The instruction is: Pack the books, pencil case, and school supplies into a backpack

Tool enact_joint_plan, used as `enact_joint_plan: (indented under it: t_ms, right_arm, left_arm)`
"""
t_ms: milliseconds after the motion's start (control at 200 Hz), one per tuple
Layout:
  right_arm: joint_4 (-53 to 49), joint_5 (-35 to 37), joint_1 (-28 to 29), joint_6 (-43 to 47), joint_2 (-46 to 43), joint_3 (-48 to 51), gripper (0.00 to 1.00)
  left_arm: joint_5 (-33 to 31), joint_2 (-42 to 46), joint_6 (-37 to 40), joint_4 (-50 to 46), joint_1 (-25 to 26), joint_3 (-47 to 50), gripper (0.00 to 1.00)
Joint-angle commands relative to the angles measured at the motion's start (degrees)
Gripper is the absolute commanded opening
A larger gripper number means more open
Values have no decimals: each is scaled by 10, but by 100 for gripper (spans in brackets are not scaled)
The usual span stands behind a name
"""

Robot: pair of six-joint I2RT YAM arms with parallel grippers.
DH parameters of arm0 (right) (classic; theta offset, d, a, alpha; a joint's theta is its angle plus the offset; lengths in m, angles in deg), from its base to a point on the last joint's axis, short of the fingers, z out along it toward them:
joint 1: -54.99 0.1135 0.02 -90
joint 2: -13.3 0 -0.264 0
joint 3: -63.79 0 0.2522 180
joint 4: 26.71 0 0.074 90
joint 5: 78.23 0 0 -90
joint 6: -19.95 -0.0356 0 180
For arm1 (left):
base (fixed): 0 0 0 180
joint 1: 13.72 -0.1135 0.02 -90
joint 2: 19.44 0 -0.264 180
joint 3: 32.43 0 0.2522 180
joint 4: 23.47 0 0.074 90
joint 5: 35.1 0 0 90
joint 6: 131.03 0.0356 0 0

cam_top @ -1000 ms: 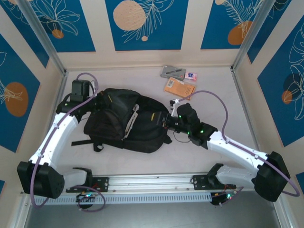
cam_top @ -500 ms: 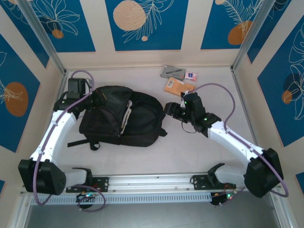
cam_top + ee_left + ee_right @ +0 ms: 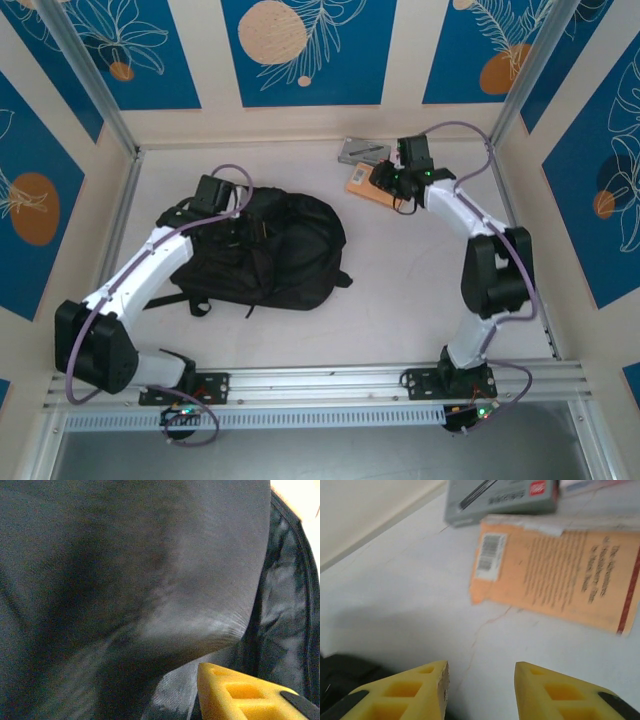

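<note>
The black backpack (image 3: 285,250) lies at centre-left of the table. My left gripper (image 3: 232,213) sits on its upper part. In the left wrist view, black backpack fabric (image 3: 125,580) is very close. One yellow finger (image 3: 235,697) stands off to the right, and a fabric fold hides the other. My right gripper (image 3: 385,180) (image 3: 480,672) hovers open and empty over bare table, just short of an orange book (image 3: 362,184) (image 3: 555,575). The grey pencil case (image 3: 358,150) (image 3: 500,495) lies behind the book.
The back wall runs just behind the pencil case. Metal posts (image 3: 515,90) stand at the rear corners. The right arm's cable (image 3: 470,130) loops above the book area. A backpack strap (image 3: 175,298) trails toward the near left.
The right arm swung away from the backpack to the rear, over the orange book, its jaws a little narrower. The left gripper moved right onto the backpack and opened. The backpack shifted slightly left.
</note>
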Motion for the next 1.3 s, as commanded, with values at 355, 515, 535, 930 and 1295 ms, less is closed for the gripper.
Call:
enact_joint_plan:
  t_ms: [355, 515, 535, 930, 1295]
  right_arm:
    - [-345, -118, -80, -7, 387, -485, 30]
    - [-515, -47, -69, 0, 509, -684, 27]
    - [-536, -38, -67, 3, 524, -710, 27]
    - [-692, 83, -14, 54, 567, -797, 13]
    - [-448, 15, -2, 75, 306, -321, 18]
  left_arm:
    - [244, 107, 1, 109, 46, 61, 85]
    - [260, 121, 19, 107, 71, 61, 85]
    - [257, 120, 21, 103, 72, 60, 85]
    - [187, 99, 13, 94, 71, 32, 84]
    - [125, 130, 32, 74, 70, 51, 84]
